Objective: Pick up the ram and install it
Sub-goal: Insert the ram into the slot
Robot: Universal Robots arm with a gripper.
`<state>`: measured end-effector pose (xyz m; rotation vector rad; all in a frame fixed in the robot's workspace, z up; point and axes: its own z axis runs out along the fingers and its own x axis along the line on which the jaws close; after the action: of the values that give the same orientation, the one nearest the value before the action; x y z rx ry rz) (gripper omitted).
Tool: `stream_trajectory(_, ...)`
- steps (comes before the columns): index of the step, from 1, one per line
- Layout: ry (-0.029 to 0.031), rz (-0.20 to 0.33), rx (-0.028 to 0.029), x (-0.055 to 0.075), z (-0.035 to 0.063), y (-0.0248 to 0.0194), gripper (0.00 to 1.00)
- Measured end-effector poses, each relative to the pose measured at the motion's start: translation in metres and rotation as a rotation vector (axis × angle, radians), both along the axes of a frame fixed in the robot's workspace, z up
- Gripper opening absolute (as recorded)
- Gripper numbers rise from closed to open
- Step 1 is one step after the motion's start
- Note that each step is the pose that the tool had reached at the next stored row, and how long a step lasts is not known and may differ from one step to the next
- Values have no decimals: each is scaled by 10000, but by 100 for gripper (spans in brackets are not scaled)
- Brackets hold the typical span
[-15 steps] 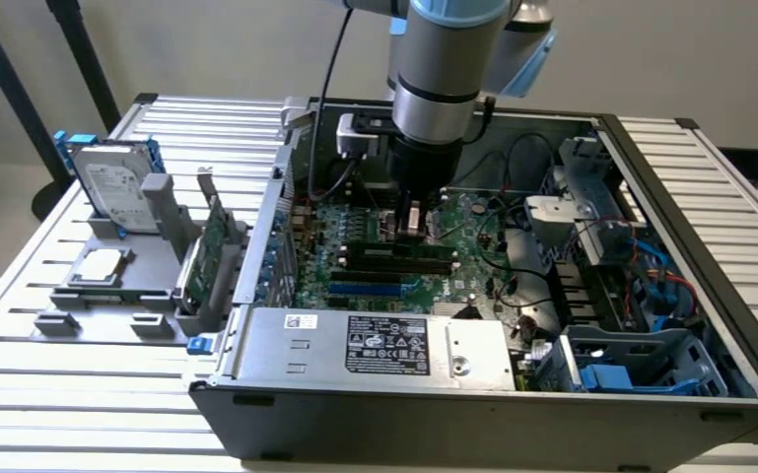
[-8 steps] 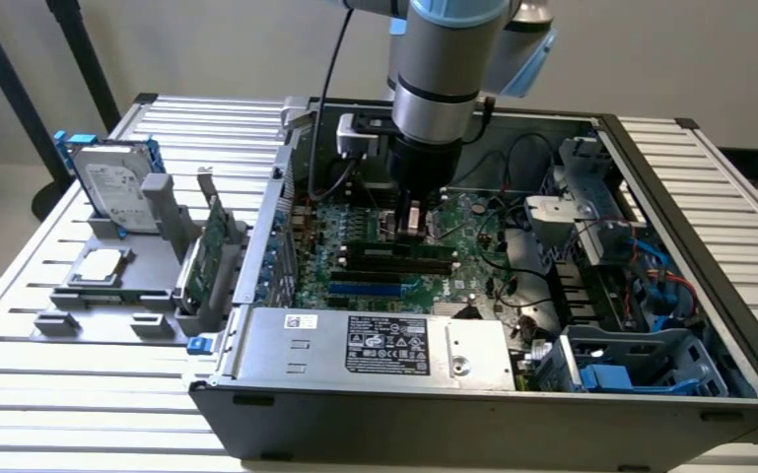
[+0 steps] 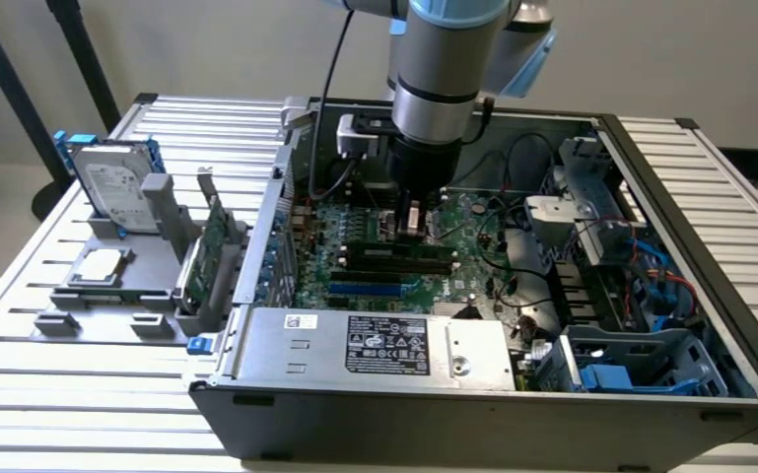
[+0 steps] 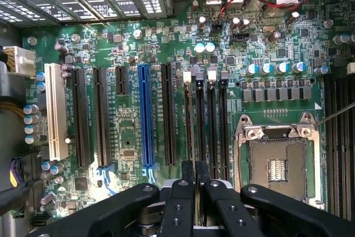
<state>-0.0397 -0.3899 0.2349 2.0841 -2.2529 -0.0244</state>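
Jaws of gripper (image 4: 194, 184) nearly closed over motherboard (image 4: 133, 131) slots.

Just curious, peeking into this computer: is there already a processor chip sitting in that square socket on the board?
No, the square socket lies open and bare, with its contact field showing and no chip in it.

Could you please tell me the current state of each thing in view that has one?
computer case: open, side panel off.
tool: shut, low over the memory slots.
processor socket: empty, no chip in it.
hard drive: upright in its holder outside the case.
expansion card: upright in the rack, not installed.
processor chip: lying flat on the holder.
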Motion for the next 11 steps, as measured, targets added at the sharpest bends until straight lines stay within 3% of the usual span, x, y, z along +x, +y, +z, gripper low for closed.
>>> stream_trajectory(11, 11, 0, -44, 0, -38, 0, 14)
